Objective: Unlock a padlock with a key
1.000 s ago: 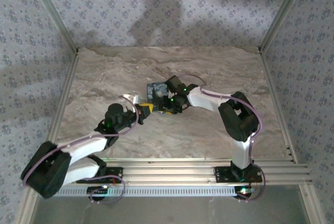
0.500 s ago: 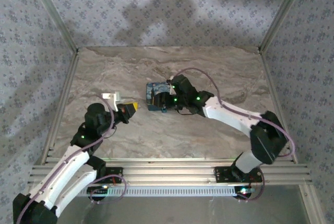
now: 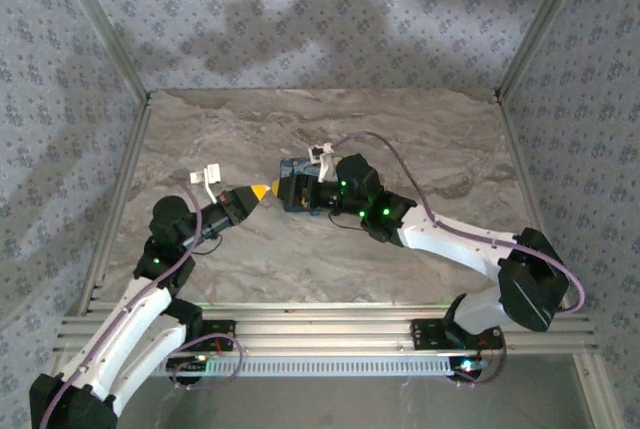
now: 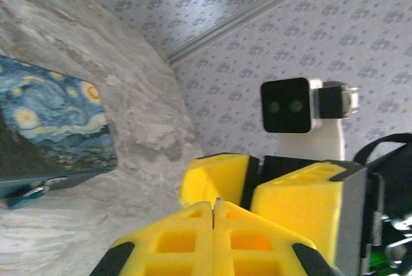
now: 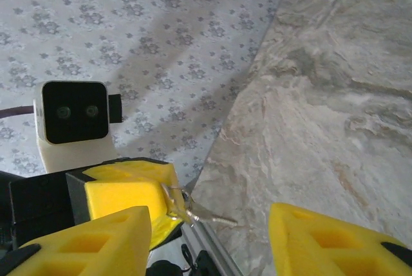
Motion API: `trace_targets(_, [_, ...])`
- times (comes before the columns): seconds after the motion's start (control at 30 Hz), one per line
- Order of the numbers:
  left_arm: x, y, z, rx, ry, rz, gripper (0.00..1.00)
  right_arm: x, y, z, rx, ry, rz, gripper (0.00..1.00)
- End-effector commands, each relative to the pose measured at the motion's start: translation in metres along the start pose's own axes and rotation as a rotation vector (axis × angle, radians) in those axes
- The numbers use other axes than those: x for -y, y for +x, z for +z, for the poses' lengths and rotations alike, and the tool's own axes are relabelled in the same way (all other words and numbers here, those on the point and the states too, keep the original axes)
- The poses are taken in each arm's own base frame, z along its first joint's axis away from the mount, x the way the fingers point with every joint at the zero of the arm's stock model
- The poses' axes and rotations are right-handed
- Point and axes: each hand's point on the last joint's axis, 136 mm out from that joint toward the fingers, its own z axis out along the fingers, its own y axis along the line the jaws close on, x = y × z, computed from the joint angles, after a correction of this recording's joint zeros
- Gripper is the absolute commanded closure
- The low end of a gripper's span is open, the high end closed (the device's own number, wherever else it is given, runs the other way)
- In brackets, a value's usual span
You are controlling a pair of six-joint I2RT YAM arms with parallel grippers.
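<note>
One piece is in hand: my left gripper [image 3: 257, 193] has its jaws closed on the key [image 5: 196, 213], blade poking out, near the painted box [image 4: 51, 128] on the bench [image 3: 420, 139]. My right gripper [image 5: 212, 228] has its jaws apart and empty. I can't pick out the padlock for sure; it may be that metal bit [image 4: 35, 189] at the box's edge. As I read it, inserting and turning are all left to do.

A blue box printed with a swirling starry-night pattern [image 3: 293, 184] lies flat near the middle of the marble-look table [image 3: 430, 129], somewhat nearer the far edge than the near one. Walls papered in a pale grey floral print [image 3: 300, 9] rise from the far, left and right edges. Aluminium posts [image 3: 100, 24] slant up from the two far corners. Slotted aluminium rails [image 3: 330, 327] run along the near edge, with a perforated strip [image 3: 330, 364] just in front of them.
</note>
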Motion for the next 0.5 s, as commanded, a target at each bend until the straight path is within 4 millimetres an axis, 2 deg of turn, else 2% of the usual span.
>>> trace_targets(0.0, [0.0259,-0.0075,-0.0040,0.017,0.095,-0.023,1.00,-0.0252,-0.0037,0.0010,0.020,-0.109,0.013,0.53])
trace_targets(0.1, [0.0275,-0.0075,-0.0055,0.021,0.103,-0.028,1.00,-0.0321,-0.0016,0.0013,0.009,-0.124,0.008,0.57])
trace_targets(0.47, [0.0269,-0.0041,-0.0074,0.014,0.107,-0.028,1.00,-0.0335,-0.0042,0.0012,0.009,-0.120,0.002,0.77])
